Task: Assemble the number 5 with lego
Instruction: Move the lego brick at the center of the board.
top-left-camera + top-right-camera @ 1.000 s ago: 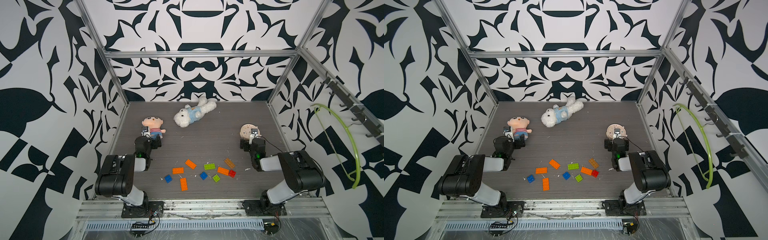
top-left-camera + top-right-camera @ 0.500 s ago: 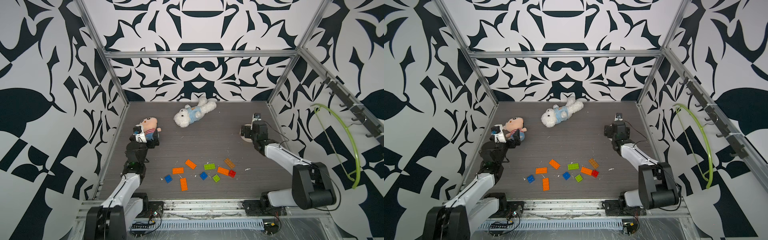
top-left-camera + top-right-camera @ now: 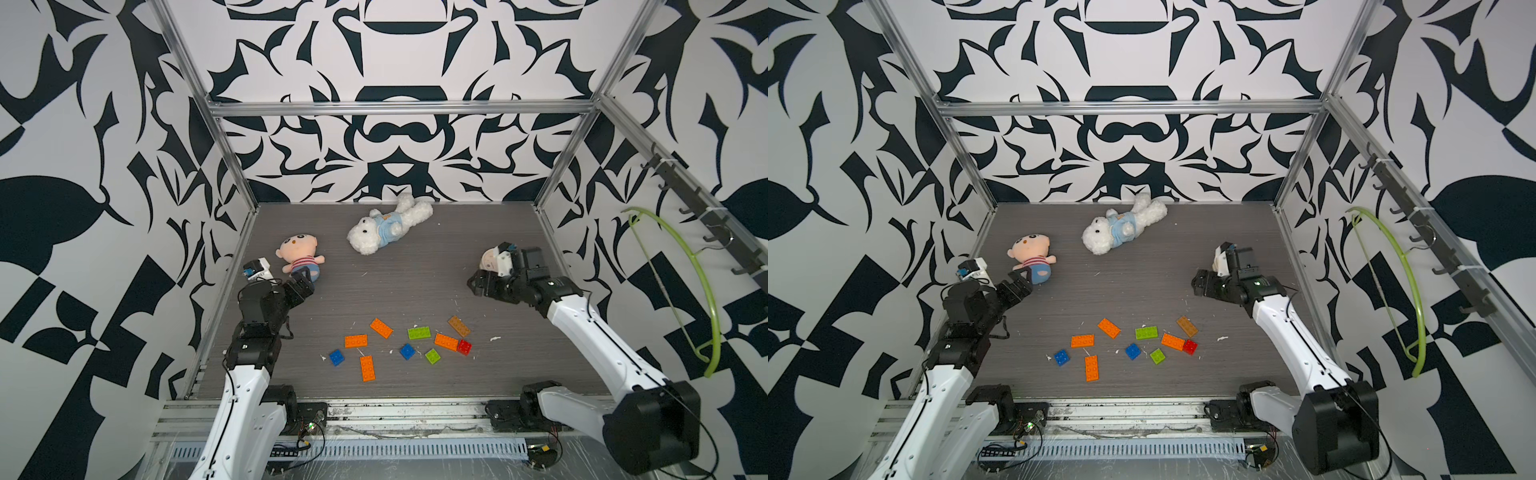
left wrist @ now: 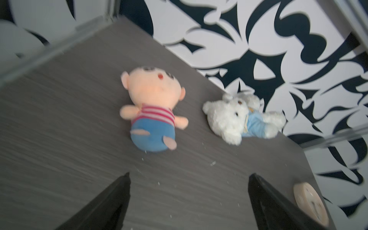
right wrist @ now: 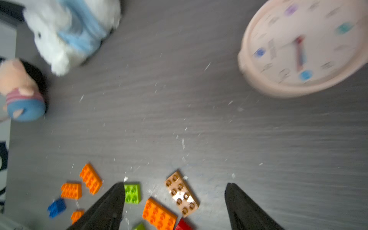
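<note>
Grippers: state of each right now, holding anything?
Left gripper: open, holding nothing.
Right gripper: open, holding nothing.

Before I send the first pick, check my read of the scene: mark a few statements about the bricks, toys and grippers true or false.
1. Neither the left gripper nor the right gripper holds any of the bricks. True.
2. There are two red bricks. False: there is only one red brick, right beside an orange brick.
3. Four bricks are orange. True.
4. The left gripper is shut on the doll. False: it is open and empty, near the doll.
5. The bear lies among the bricks. False: it lies near the back wall, well apart from them.
</note>
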`<state>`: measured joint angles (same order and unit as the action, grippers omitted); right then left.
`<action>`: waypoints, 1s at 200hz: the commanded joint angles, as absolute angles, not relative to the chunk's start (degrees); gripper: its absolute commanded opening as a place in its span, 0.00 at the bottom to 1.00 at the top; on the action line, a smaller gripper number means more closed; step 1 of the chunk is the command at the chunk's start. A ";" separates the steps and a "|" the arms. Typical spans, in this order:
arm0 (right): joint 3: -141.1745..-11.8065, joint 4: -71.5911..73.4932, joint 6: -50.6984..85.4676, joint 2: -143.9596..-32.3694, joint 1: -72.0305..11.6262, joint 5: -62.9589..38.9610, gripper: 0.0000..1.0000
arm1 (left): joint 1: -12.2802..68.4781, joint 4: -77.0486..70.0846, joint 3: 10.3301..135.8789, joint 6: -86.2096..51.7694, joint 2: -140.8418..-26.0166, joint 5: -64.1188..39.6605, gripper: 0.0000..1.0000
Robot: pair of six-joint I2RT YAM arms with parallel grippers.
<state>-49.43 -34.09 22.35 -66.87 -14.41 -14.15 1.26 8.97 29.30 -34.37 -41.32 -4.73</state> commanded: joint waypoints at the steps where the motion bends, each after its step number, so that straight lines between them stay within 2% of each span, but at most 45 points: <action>1: -51.28 -42.85 24.35 -66.09 -24.58 -10.03 0.81 | 2.53 18.92 32.67 -38.25 -44.66 -15.84 0.99; 18: -51.59 -44.16 27.02 -65.61 -31.40 -6.07 0.78 | 7.32 24.31 33.74 -38.17 -46.14 -14.12 0.99; 33: -51.79 -44.28 30.06 -65.24 -36.82 -3.64 0.75 | 15.44 25.93 33.66 -39.64 -45.75 -9.62 0.99; 56: -51.50 -41.64 34.66 -65.01 -44.18 -3.95 0.68 | 26.34 28.00 34.23 -43.22 -46.93 -2.53 0.99; 80: -51.58 -38.20 38.61 -67.22 -52.07 -3.66 0.66 | 32.60 30.37 34.37 -47.30 -47.94 4.93 0.99; 148: -54.84 -32.93 40.92 -81.16 -67.51 -1.54 0.64 | 33.89 36.27 34.77 -49.99 -42.12 15.31 0.99; 179: -54.90 -32.83 41.03 -85.51 -69.42 -1.89 0.66 | 33.86 36.97 34.83 -49.22 -41.55 15.23 0.99; 200: -54.50 -32.13 40.02 -87.02 -69.39 -1.52 0.70 | 33.86 36.31 35.07 -47.78 -42.17 13.37 0.99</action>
